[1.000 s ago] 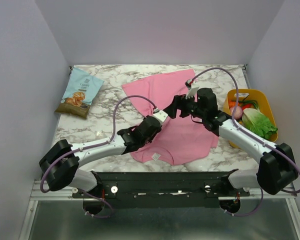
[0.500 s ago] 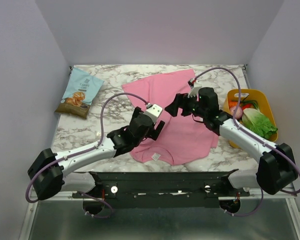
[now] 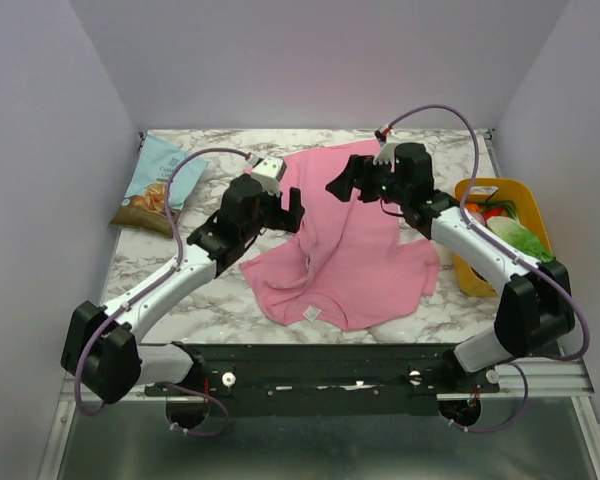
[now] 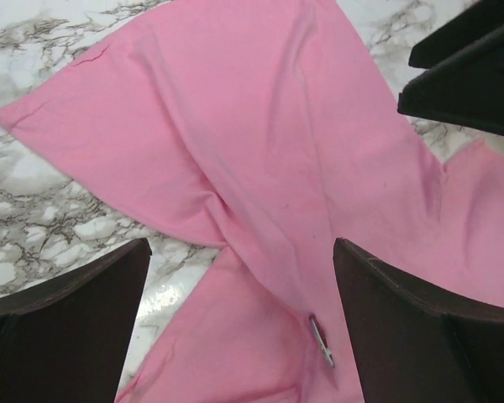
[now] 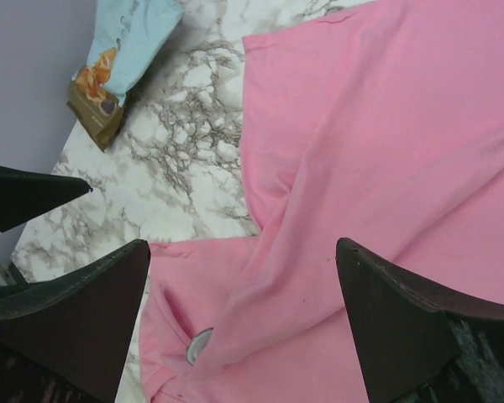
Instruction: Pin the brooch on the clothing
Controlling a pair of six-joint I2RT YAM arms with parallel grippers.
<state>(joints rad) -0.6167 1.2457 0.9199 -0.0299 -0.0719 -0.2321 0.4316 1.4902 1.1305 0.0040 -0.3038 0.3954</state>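
The clothing is a pink T-shirt lying rumpled on the marble table, also visible in the wrist views. The brooch is a small silvery disc set in the fabric beside a fold, seen edge-on. In the right wrist view the brooch is half covered by that fold. My left gripper hangs open above the shirt's left part, holding nothing. My right gripper is open over the shirt's far part, also holding nothing.
A blue chips bag lies at the back left. A yellow basket of vegetables stands at the right edge. A small white label shows at the shirt's neckline. Walls enclose three sides.
My left gripper opened and swung back and to the left, off the shirt's middle. My right gripper lifted and drew toward the back. The shirt's left part now lies folded differently.
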